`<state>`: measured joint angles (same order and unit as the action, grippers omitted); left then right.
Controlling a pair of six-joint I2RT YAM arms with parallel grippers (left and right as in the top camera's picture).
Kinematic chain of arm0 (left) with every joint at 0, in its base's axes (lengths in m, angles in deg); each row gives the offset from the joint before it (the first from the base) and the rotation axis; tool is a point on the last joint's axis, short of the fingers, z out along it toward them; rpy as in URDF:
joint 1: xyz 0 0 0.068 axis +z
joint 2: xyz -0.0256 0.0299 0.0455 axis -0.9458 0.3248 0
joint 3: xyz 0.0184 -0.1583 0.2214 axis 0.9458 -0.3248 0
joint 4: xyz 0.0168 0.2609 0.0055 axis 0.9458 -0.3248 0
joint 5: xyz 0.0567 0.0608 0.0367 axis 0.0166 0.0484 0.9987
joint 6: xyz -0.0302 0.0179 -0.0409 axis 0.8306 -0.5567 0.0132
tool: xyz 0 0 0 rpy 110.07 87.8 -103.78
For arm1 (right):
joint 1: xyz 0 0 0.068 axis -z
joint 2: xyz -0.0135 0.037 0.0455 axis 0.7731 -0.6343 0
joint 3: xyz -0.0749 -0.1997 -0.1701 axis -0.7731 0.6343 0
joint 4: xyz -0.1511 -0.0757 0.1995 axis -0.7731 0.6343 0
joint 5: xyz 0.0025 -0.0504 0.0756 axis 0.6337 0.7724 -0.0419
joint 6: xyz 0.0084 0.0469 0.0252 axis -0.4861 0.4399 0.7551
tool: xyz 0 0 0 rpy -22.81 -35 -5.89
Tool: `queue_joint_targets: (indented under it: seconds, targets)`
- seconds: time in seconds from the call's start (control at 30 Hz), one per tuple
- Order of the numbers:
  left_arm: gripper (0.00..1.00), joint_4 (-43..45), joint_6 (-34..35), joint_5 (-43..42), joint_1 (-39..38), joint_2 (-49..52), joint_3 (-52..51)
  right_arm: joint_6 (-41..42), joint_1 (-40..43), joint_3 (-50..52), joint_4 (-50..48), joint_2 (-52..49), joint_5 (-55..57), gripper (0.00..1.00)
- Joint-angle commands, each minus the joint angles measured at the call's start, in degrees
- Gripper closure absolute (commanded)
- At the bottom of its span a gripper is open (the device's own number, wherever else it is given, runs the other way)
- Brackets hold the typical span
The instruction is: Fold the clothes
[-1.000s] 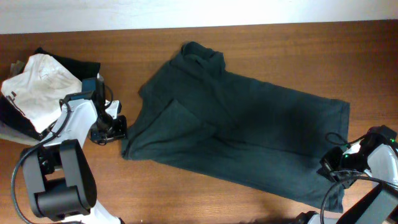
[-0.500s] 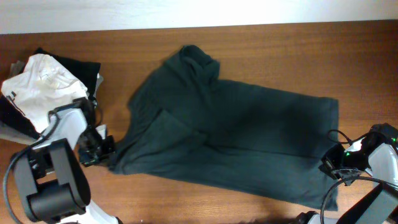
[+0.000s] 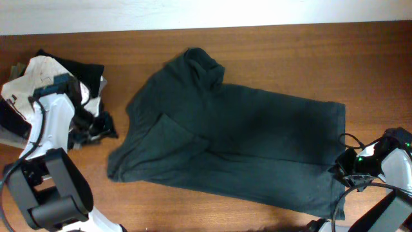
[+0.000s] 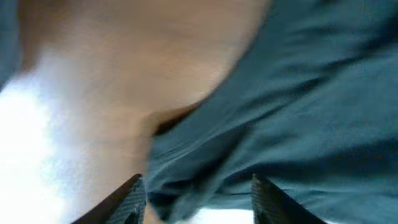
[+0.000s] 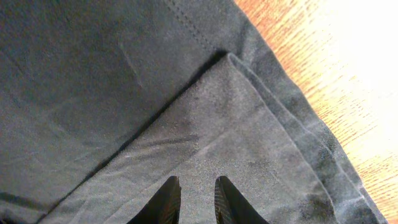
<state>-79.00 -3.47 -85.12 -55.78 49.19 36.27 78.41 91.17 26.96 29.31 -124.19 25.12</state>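
The dark charcoal shirt (image 3: 238, 142), soft matte cloth creased in long folds, lies spread across the middle of the wood-grain table (image 3: 290, 51). My left claw (image 4: 199, 196) gapes wide and empty near its rumpled edge. My right claw (image 5: 193, 199), barely parted, grips nothing I can see above the stitched, doubled corner.

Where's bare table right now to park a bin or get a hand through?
Free: wide far-right table strip beyond the dark shirt; narrow strip along its near edge, between the arms. Crowded: left edge, garment pile plus left arm; right arm fills the near-right corner.
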Motion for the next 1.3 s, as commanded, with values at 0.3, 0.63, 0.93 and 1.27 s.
queue_joint_targets:
  seconds: [0.3,0.63,0.93,1.27]
  targets:
    - [0.35,16.9,-14.4,-3.8,-21.4,8.4,3.5,0.0,0.3,-1.0,-0.3,0.4,-0.5,0.75]
    - [0.44,21.2,-14.4,-3.5,-22.3,10.8,3.5,0.0,0.3,-1.0,-0.2,0.4,-0.5,0.73]
    - [0.59,19.2,-14.3,-4.6,-22.3,11.5,3.3,0.0,0.3,-1.0,-0.2,0.4,-0.5,0.72]
    - [0.7,19.8,-14.4,-5.4,-22.7,13.3,2.6,0.0,0.4,-1.0,-0.3,0.4,-0.5,0.71]
